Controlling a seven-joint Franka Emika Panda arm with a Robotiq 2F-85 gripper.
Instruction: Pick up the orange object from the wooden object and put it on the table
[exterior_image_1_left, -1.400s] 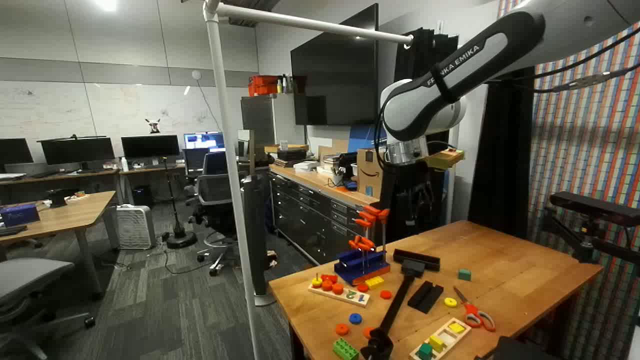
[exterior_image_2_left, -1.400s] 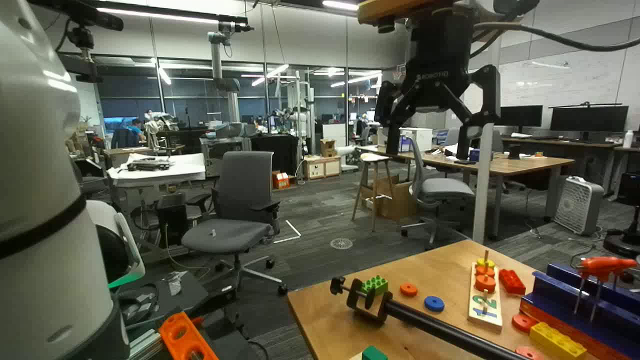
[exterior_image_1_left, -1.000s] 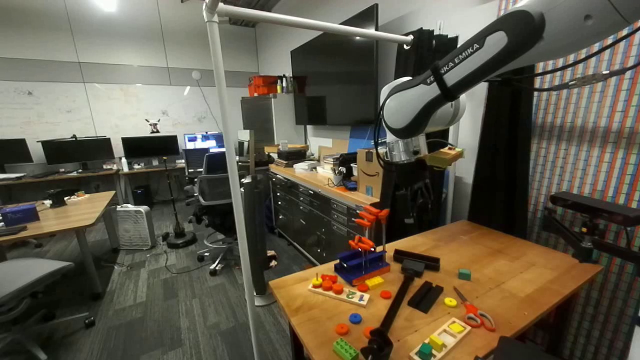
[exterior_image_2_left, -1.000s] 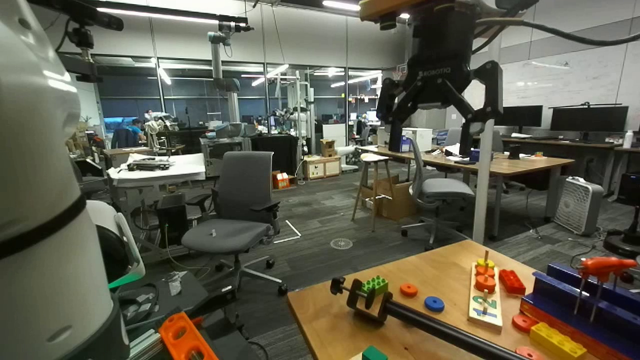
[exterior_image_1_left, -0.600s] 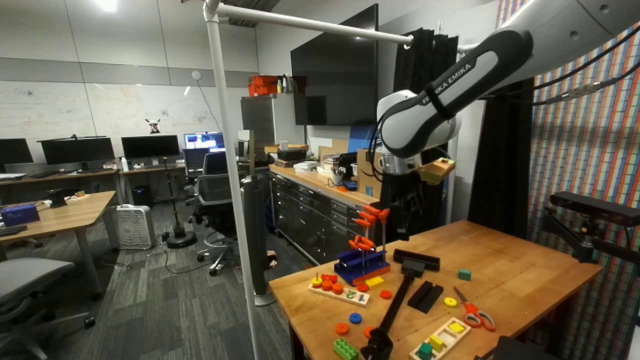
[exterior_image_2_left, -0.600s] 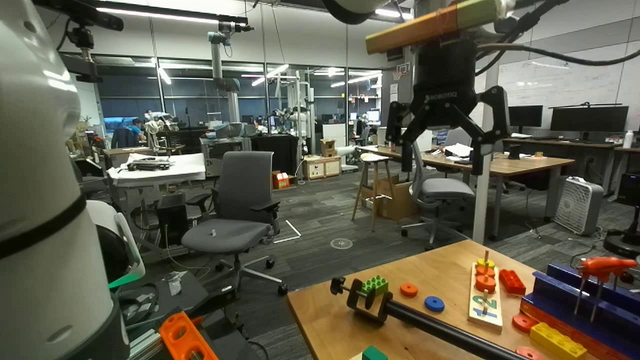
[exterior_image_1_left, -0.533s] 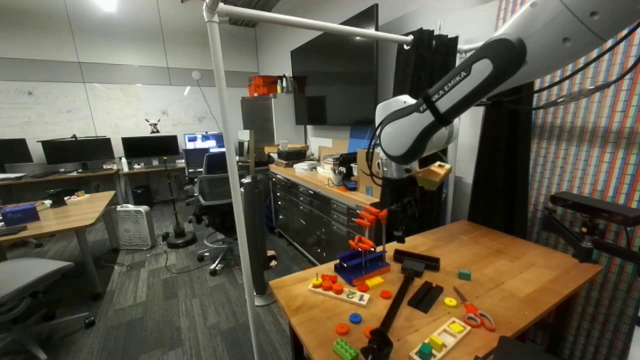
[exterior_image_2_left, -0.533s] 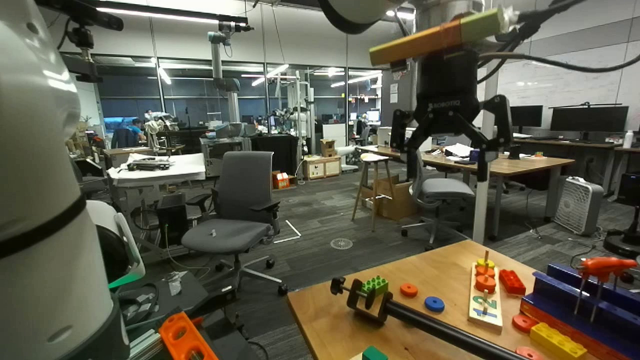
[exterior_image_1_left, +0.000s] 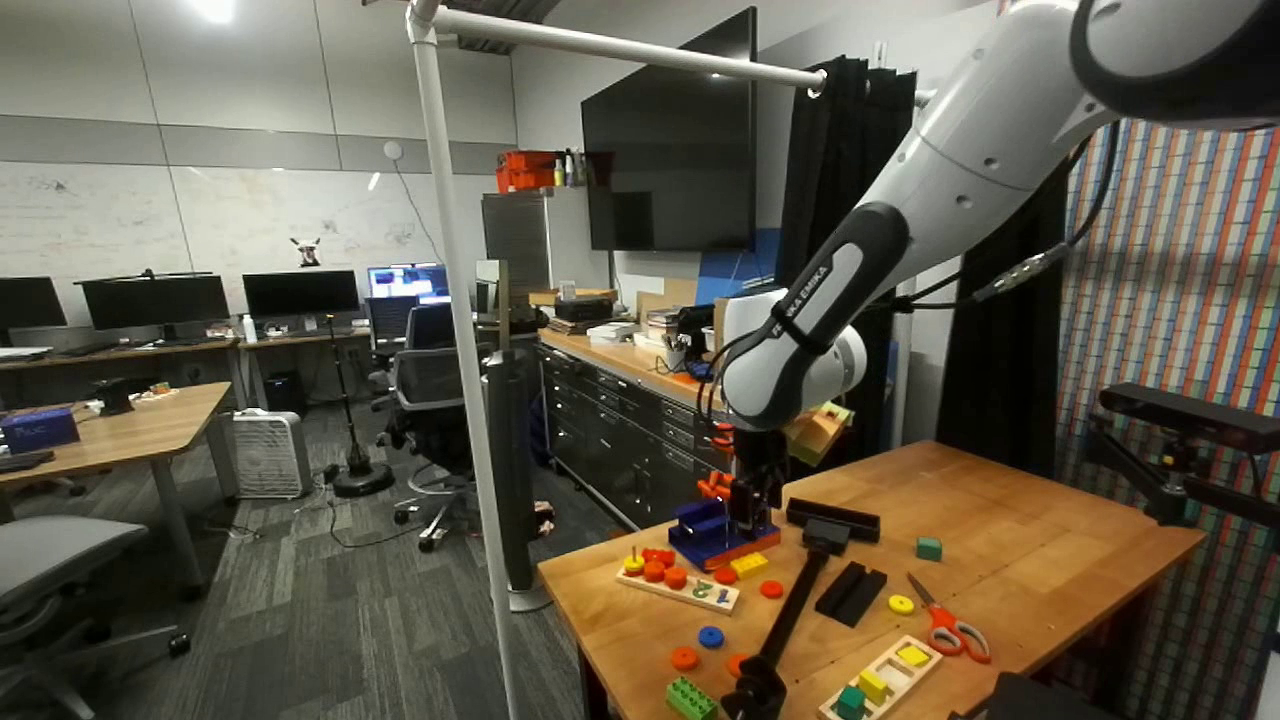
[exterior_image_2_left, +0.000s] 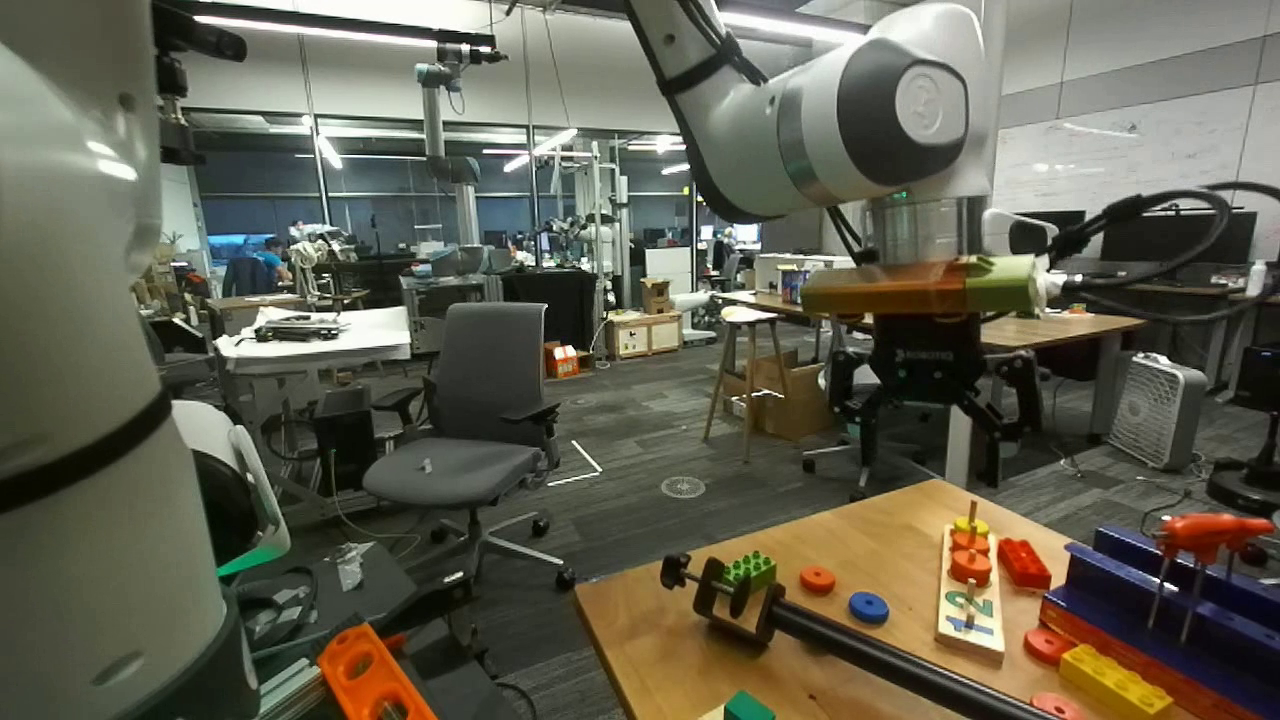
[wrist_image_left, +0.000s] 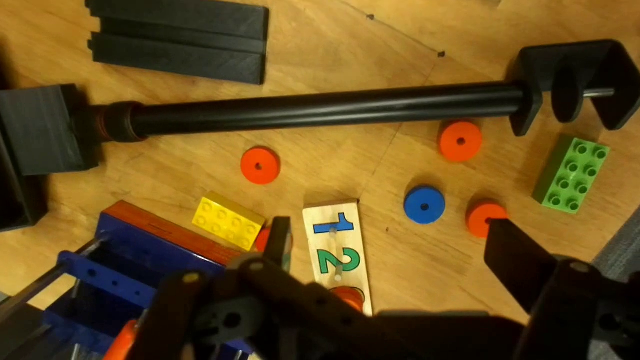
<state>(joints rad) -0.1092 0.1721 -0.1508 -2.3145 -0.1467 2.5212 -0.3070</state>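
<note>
Some orange rings (exterior_image_2_left: 970, 568) on wooden board (exterior_image_2_left: 986, 632), pincer (exterior_image_2_left: 928, 472) spread above table (exterior_image_2_left: 865, 548)

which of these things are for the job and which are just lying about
For the job:
pincer, open
orange rings, one likely the target
wooden number board they sit on
table, where the target should go

Just lying about:
loose orange discs
blue ring
yellow brick
green brick
scissors
black clamp pole
blue tool rack
</note>
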